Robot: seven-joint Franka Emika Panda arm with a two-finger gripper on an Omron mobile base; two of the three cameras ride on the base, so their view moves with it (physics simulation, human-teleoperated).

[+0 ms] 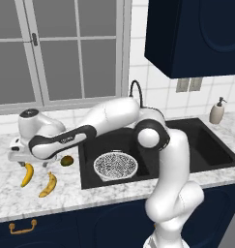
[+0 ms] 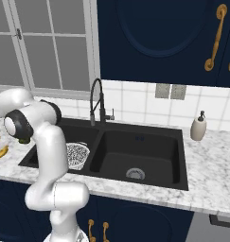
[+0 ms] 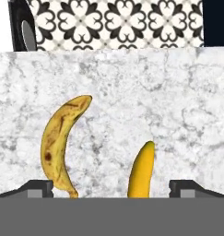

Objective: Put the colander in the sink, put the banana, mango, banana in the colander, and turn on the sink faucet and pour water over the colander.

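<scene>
Two bananas point(image 1: 27, 175) point(image 1: 49, 185) lie on the marble bench point(image 1: 22, 198) under the wide-open, empty gripper point(image 3: 111, 188), the mango point(image 1: 66, 160) beside them, the colander point(image 1: 115, 165) in the sink point(image 1: 206, 145)

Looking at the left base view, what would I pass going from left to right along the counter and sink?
Left banana → right banana → mango → colander in the sink → soap dispenser.
</scene>
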